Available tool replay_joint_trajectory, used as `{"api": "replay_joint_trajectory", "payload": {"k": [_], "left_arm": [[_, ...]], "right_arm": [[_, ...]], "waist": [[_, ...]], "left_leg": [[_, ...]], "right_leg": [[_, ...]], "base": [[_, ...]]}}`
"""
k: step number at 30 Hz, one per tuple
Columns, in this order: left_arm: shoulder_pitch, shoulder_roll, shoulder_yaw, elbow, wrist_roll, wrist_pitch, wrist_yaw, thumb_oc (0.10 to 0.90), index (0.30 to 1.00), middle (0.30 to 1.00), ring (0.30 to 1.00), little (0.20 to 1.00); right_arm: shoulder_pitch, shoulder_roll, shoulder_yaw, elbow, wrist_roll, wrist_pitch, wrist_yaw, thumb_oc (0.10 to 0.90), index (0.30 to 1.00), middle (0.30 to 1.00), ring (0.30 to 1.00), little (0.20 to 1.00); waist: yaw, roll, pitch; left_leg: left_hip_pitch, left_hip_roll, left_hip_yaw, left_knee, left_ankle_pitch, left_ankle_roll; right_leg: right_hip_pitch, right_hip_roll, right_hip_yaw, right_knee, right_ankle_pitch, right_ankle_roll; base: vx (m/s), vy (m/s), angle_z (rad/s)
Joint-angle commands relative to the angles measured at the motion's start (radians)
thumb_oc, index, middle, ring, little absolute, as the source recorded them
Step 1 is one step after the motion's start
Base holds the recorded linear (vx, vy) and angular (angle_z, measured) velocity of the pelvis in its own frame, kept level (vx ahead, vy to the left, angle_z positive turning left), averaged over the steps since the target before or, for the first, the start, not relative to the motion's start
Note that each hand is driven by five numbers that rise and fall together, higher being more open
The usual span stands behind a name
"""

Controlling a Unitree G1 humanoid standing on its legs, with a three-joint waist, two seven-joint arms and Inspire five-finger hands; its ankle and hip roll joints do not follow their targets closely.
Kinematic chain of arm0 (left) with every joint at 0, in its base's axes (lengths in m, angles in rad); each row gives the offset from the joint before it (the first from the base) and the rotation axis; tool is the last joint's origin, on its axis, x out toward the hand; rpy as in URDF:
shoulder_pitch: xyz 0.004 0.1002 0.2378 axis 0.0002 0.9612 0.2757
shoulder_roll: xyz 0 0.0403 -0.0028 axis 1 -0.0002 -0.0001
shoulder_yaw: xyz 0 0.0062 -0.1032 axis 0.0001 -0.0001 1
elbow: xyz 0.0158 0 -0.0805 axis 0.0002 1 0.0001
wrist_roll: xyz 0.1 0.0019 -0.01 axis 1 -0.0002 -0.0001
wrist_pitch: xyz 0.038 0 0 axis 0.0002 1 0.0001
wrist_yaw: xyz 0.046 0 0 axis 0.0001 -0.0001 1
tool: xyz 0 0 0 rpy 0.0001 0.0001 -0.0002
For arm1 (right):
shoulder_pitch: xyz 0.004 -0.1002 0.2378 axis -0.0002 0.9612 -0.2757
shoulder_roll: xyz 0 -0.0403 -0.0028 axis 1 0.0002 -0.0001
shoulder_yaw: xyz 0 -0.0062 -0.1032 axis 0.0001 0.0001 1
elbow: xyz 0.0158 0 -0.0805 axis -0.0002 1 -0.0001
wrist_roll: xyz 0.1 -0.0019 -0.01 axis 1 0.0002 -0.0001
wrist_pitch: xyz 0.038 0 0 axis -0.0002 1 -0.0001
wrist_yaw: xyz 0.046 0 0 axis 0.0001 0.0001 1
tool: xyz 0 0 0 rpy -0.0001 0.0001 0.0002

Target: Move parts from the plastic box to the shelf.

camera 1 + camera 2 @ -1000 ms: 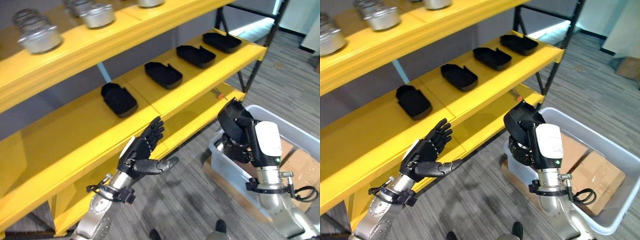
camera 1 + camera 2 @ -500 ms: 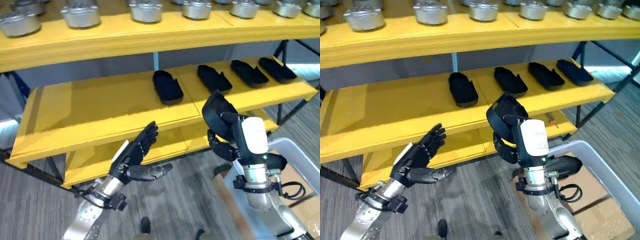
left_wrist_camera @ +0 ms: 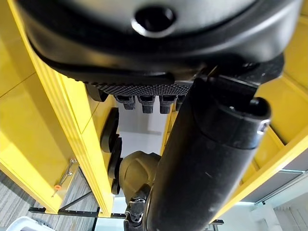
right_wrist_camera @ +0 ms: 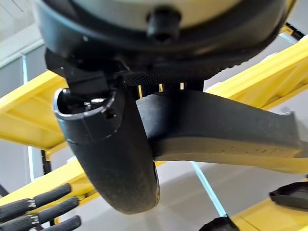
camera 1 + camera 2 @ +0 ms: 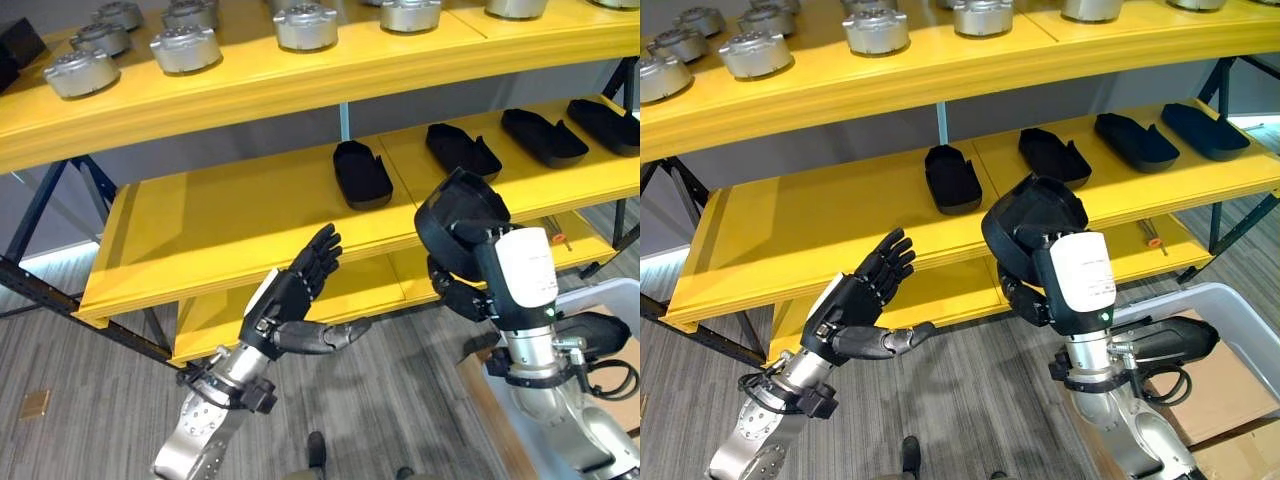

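Black moulded plastic part (image 5: pixel 1032 222) is clamped in right hand (image 5: pixel 1025 290); left hand (image 5: pixel 855 300) is spread wide, empty. Part could be clipped on yellow metal shelf's (image 5: pixel 790 225) edge and dropped.

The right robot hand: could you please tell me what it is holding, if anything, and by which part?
The right robot hand holds a black part, thumb and fingers clamped across one end of it. The left robot hand is open and holds nothing.

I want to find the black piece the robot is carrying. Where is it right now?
The black part is held up in the right hand, in front of the middle yellow shelf, just below the black parts already lying there.
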Motion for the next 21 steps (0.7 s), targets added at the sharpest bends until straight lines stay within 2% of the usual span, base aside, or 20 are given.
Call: {"api": "replay_joint_trajectory", "payload": {"k": [1, 3, 5, 7, 9, 10, 11, 14, 15, 18, 21], "left_arm": [[-0.102, 0.003, 0.040, -0.048, 0.025, -0.126, 0.020, 0.900, 1.000, 1.000, 1.000, 1.000], [-0.131, -0.004, 0.014, -0.042, 0.040, -0.133, 0.023, 0.900, 1.000, 1.000, 1.000, 1.000], [-0.143, -0.013, -0.004, -0.037, 0.051, -0.137, 0.035, 0.900, 1.000, 1.000, 1.000, 1.000], [-0.142, -0.013, -0.006, -0.040, 0.051, -0.141, 0.062, 0.900, 1.000, 1.000, 1.000, 1.000], [-0.139, -0.010, -0.003, -0.043, 0.051, -0.145, 0.076, 0.900, 1.000, 1.000, 1.000, 1.000], [-0.136, -0.007, 0.002, -0.049, 0.045, -0.150, 0.092, 0.900, 1.000, 1.000, 1.000, 1.000], [-0.127, -0.008, 0.011, -0.044, 0.029, -0.164, 0.077, 0.900, 1.000, 1.000, 1.000, 1.000], [-0.130, -0.007, 0.010, -0.028, 0.024, -0.171, 0.061, 0.900, 1.000, 1.000, 1.000, 1.000], [-0.128, 0.003, 0.003, -0.017, 0.035, -0.180, 0.063, 0.900, 1.000, 1.000, 1.000, 1.000], [-0.116, 0.008, 0.010, -0.027, 0.025, -0.164, 0.055, 0.900, 1.000, 1.000, 1.000, 1.000], [-0.106, 0.019, 0.022, -0.033, 0.032, -0.157, 0.056, 0.900, 1.000, 1.000, 1.000, 1.000]], "right_arm": [[-0.155, 0.002, -0.024, -0.112, -0.041, -0.056, -0.100, 0.400, 0.300, 0.300, 0.300, 0.300], [-0.173, 0.001, -0.014, -0.092, -0.058, -0.034, -0.124, 0.400, 0.300, 0.300, 0.300, 0.300], [-0.193, 0.004, -0.007, -0.078, -0.068, -0.028, -0.128, 0.400, 0.300, 0.300, 0.300, 0.300], [-0.201, -0.008, -0.008, -0.088, -0.062, -0.032, -0.116, 0.400, 0.300, 0.300, 0.300, 0.300], [-0.205, -0.025, -0.016, -0.094, -0.045, -0.039, -0.109, 0.400, 0.300, 0.300, 0.300, 0.300], [-0.205, -0.052, -0.029, -0.101, -0.021, -0.053, -0.104, 0.400, 0.300, 0.300, 0.300, 0.300], [-0.185, -0.067, -0.060, -0.101, -0.012, -0.076, -0.106, 0.400, 0.300, 0.300, 0.300, 0.300], [-0.150, -0.069, -0.092, -0.102, -0.016, -0.103, -0.114, 0.400, 0.300, 0.300, 0.300, 0.300], [-0.140, -0.059, -0.092, -0.096, -0.027, -0.107, -0.115, 0.400, 0.300, 0.300, 0.300, 0.300], [-0.120, -0.029, -0.097, -0.115, -0.041, -0.113, -0.100, 0.400, 0.300, 0.300, 0.300, 0.300], [-0.126, -0.013, -0.080, -0.133, -0.055, -0.097, -0.081, 0.400, 0.300, 0.300, 0.300, 0.300]], "waist": [[-0.006, -0.080, -0.051], [-0.014, -0.084, -0.040], [-0.023, -0.080, -0.037], [-0.025, -0.071, -0.040], [-0.023, -0.069, -0.039], [-0.019, -0.067, -0.034], [-0.022, -0.066, -0.024], [-0.035, -0.056, -0.021], [-0.037, -0.044, -0.022], [-0.036, -0.035, -0.030], [-0.021, -0.036, -0.042]], "left_leg": [[0.074, -0.100, 0.130, 0.183, -0.232, 0.061], [0.055, -0.055, 0.156, 0.216, -0.220, 0.044], [0.071, -0.018, 0.158, 0.181, -0.189, 0.028], [0.080, 0.032, 0.112, 0.104, -0.110, 0.000], [0.077, 0.054, 0.085, 0.070, -0.084, -0.012], [0.060, 0.088, 0.059, 0.027, -0.037, -0.033], [0.025, 0.125, 0.075, 0.012, 0.008, -0.048], [0.028, 0.130, 0.122, 0.010, -0.012, -0.052], [0.052, 0.116, 0.136, 0.003, -0.033, -0.046], [0.089, 0.085, 0.147, 0.000, -0.068, -0.032], [0.112, 0.047, 0.154, 0.007, -0.104, -0.008]], "right_leg": [[-0.056, 0.048, -0.029, -0.077, 0.186, -0.035], [-0.063, 0.036, -0.046, -0.063, 0.185, -0.037], [-0.066, 0.030, -0.053, -0.053, 0.181, -0.036], [-0.058, 0.019, -0.029, -0.059, 0.180, -0.033], [-0.053, 0.011, -0.013, -0.061, 0.176, -0.031], [-0.041, -0.004, 0.001, -0.068, 0.172, -0.028], [-0.021, -0.032, -0.008, -0.074, 0.169, -0.023], [-0.013, -0.059, -0.042, -0.068, 0.165, -0.006], [-0.011, -0.076, -0.061, -0.060, 0.162, 0.006], [-0.009, -0.099, -0.085, -0.058, 0.168, 0.024], [-0.009, -0.125, -0.104, -0.058, 0.176, 0.042]], "base": [[-0.06, -0.021, 0.08], [-0.05, 0.036, 0.26], [0.05, 0.152, 0.53], [0.11, 0.233, 0.32], [0.11, 0.239, -0.08], [0.16, 0.438, -0.27], [0.15, 0.453, -0.20], [0.13, 0.364, -0.01], [0.17, 0.406, -0.09], [0.17, 0.361, -0.01], [0.15, 0.294, 0.14]]}}
